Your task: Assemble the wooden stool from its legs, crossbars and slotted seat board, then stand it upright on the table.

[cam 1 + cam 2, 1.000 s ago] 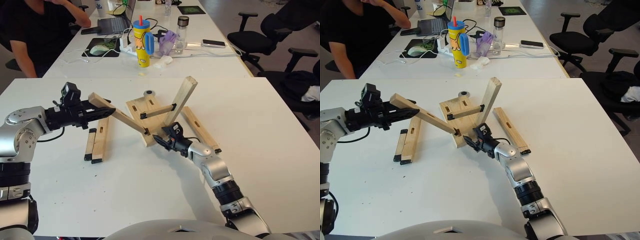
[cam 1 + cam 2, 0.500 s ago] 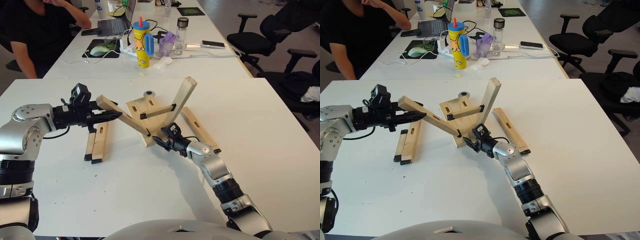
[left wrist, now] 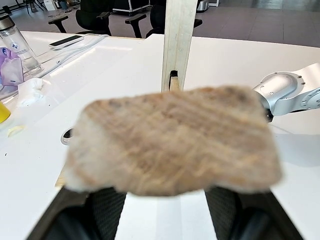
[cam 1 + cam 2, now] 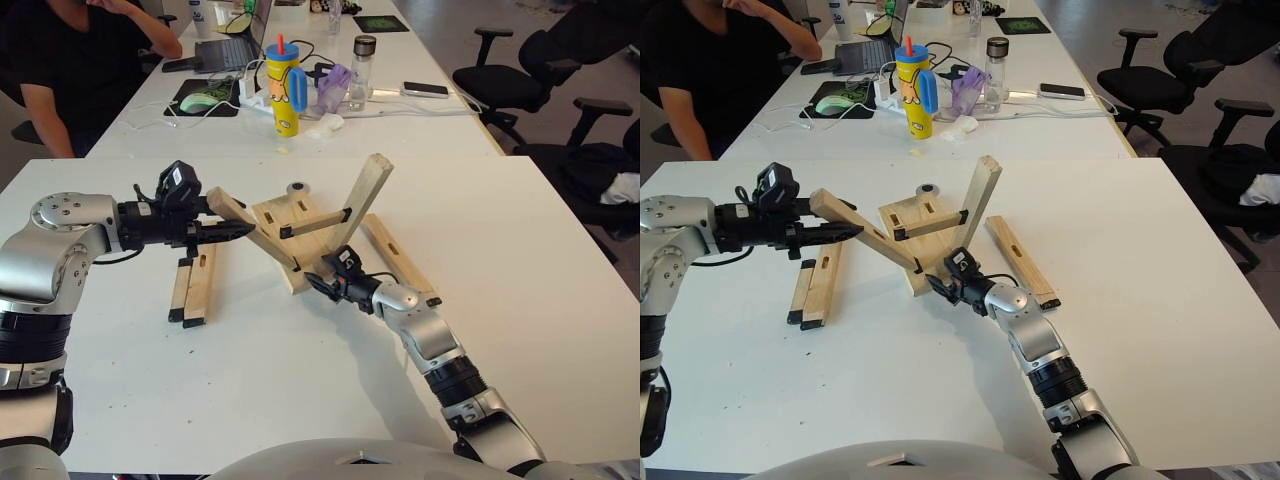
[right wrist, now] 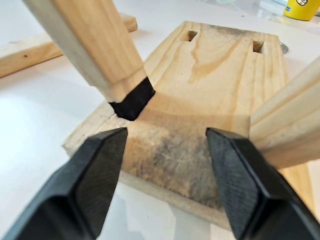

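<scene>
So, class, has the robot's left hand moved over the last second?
Yes. The left hand, gripping the slanted leg, has shifted toward the seat board, judged against the loose pieces, which lie unmoved on the table.

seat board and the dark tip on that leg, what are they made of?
Seat board: pale wood that looks unfinished, with visible grain, darker streaks and greyish smudges. Tip of the leg: matte black, probably paint or a rubber cap; cannot tell which.
</scene>
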### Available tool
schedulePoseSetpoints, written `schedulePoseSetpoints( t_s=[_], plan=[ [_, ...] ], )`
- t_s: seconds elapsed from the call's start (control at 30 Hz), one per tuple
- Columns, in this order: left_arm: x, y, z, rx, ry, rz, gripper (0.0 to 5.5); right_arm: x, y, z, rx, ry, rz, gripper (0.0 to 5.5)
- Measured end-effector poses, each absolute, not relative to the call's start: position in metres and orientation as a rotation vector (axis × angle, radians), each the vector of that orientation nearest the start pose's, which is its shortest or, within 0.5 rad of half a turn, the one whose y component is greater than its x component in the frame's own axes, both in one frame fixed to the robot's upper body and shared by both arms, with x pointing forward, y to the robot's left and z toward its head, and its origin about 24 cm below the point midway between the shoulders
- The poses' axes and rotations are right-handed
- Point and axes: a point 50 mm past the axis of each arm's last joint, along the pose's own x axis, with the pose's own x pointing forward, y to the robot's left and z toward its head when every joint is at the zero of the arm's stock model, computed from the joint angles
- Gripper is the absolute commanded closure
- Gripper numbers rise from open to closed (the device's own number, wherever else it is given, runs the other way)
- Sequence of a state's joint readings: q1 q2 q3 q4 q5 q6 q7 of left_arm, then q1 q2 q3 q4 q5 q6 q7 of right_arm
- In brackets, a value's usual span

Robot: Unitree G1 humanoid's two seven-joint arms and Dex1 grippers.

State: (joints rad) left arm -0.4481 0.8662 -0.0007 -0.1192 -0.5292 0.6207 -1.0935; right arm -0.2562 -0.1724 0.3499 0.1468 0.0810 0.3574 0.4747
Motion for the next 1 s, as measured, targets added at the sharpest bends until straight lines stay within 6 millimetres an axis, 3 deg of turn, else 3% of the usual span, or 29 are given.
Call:
schedulePoseSetpoints(
  t_s=[0.33, 0.77, 1.0],
  plan=[
    [0.294, 0.178, 0.167, 0.251, 0.245, -1.089, 3.44, 0.268, -0.075, 0.019, -0.175, 0.389, 0.828, 2.6],
    [0.287, 0.177, 0.159, 0.274, 0.201, -1.109, 3.44, 0.269, -0.075, 0.02, -0.172, 0.404, 0.834, 2.6],
    [0.295, 0.168, 0.151, 0.246, 0.199, -1.095, 3.44, 0.272, -0.076, 0.02, -0.182, 0.411, 0.842, 2.6]
  ],
)
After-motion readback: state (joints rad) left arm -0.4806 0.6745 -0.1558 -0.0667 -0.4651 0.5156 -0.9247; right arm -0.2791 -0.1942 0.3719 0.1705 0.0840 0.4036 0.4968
